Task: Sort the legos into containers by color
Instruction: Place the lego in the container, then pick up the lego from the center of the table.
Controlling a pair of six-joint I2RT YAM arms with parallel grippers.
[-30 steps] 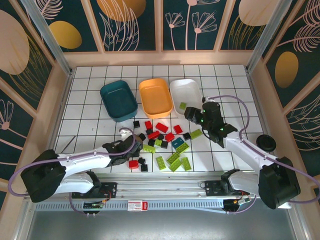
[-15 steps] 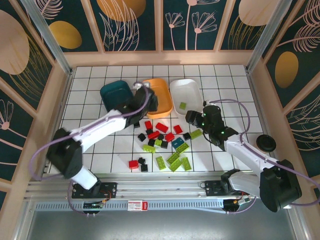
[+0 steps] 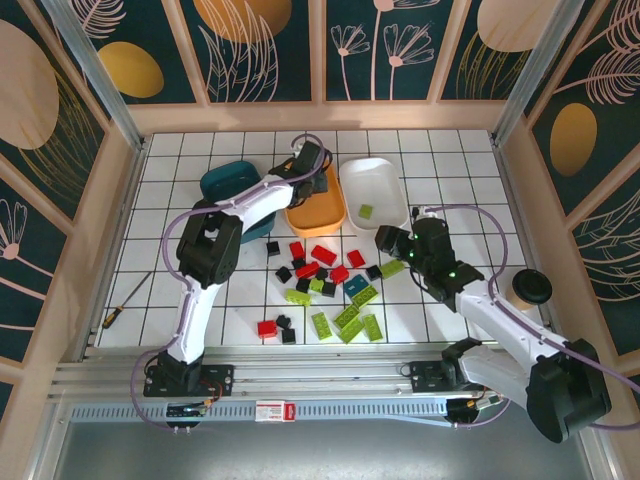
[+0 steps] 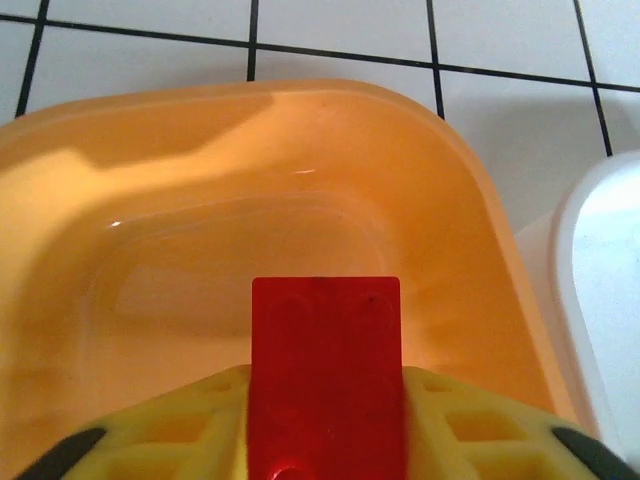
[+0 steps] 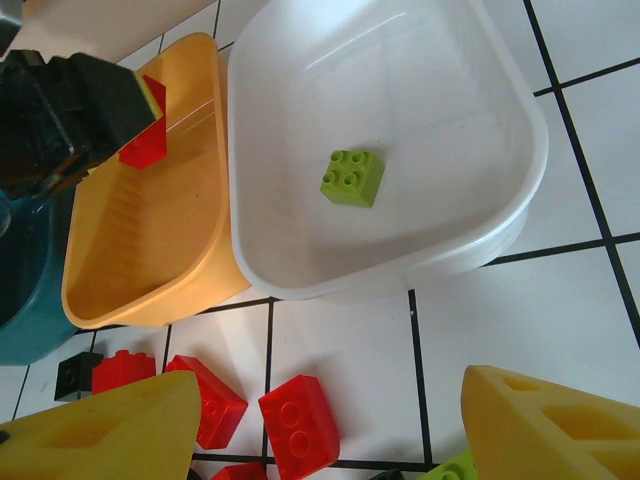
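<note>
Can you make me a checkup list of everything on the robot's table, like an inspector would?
Surface: white tiled table, no spills seen.
Job's things: teal tub, orange tub and white tub side by side at the back; one lime brick in the white tub; loose bricks, red, lime, black and one teal, scattered mid-table.
Clutter: screwdriver near the left edge; black cup on the right.
Grippers: left tool shut on a red brick above the orange tub; right tool open, empty, near the white tub.
Cables: purple cables loop along both arms.
Surroundings: flower-patterned walls; metal rail at the near edge.
</note>
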